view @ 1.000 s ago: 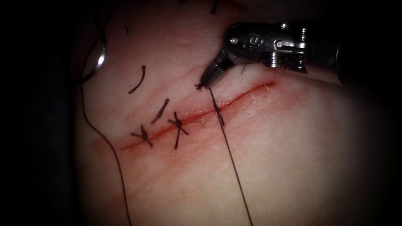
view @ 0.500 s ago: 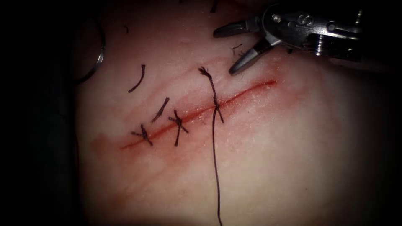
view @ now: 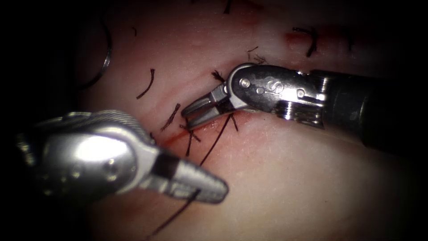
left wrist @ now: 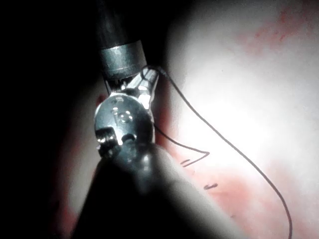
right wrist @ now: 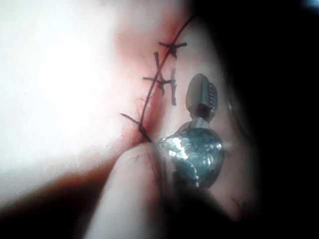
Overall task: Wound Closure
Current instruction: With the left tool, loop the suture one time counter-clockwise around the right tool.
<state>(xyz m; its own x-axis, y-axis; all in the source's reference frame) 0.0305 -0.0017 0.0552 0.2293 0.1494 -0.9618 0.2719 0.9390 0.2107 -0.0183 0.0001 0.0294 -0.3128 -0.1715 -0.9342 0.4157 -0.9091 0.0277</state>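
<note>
The left tool (view: 209,189) sat low over the tissue (view: 303,178), its jaws clenched on the thread (view: 216,140). That dark thread ran up from the jaws to the newest knot on the cut (view: 171,139). The right tool (view: 196,111) reached in from the right and hovered at that knot, its jaws slightly parted and grasping nothing. Two finished stitches (right wrist: 167,64) crossed the cut to the left of it. Loose cut ends of thread (view: 147,85) lay on the tissue above the cut. A curved needle (view: 106,58) rested at the upper left.
</note>
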